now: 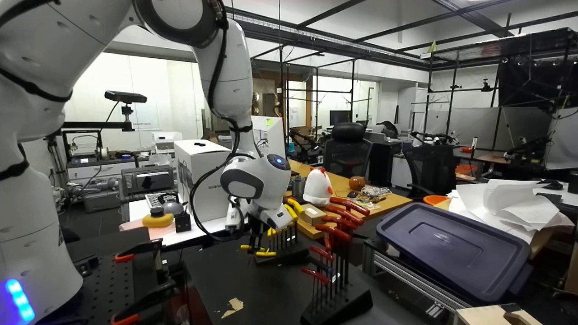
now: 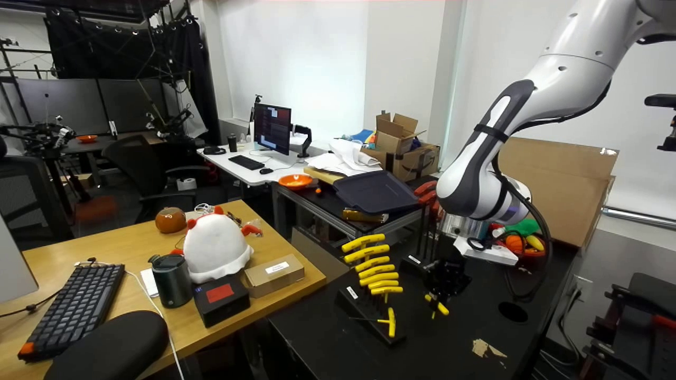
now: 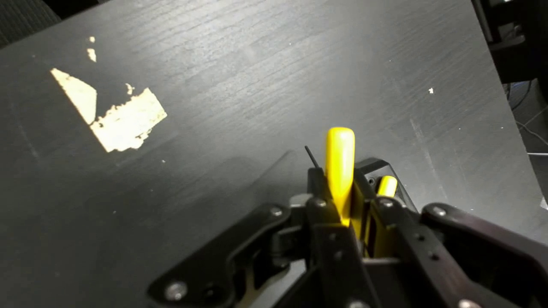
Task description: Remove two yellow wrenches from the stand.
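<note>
Broadly, a black tabletop (image 2: 433, 351) bears a rack (image 1: 347, 303) of red-handled tools (image 1: 334, 233) and, near it, the dark stand (image 2: 366, 309), with yellow wrenches (image 2: 379, 278) in a row. Just beside that stand, the robot's fingers (image 3: 318, 184) are closed on the handle of one yellow wrench (image 3: 341, 167), pinched from both sides, apart from the row.

Both exterior views face the stand (image 2: 364, 311) from different sides; the wrist view looks down, nearer.
</note>
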Controlling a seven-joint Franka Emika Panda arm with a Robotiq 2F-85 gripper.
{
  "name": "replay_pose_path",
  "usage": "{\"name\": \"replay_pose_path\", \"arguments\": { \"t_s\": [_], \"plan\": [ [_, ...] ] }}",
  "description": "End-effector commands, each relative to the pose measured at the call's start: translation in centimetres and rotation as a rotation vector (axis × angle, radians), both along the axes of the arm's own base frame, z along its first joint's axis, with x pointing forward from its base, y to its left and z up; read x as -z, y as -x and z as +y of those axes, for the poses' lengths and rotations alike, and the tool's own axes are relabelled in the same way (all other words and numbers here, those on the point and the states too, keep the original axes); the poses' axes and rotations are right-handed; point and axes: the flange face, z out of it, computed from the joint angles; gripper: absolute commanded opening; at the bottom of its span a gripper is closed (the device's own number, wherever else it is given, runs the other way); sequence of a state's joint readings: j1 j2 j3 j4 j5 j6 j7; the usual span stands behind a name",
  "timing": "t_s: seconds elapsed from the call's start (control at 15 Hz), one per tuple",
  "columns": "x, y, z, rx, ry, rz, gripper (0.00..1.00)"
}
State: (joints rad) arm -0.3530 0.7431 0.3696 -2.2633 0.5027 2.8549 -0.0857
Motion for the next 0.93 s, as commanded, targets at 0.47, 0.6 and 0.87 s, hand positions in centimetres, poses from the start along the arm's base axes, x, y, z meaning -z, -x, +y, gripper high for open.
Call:
{"name": "replay_pose_path", "arguments": {
  "t_s": [0.47,0.6,0.87],
  "plan": [
    [0.6,2.7,-1.9,0.110,0.011,-0.019,0.04],
    [0.7,3.3,-2.1,0.127,0.013,-0.012,0.04],
    [1.1,4.7,-2.7,0.144,0.025,0.020,0.04]
  ]
}}
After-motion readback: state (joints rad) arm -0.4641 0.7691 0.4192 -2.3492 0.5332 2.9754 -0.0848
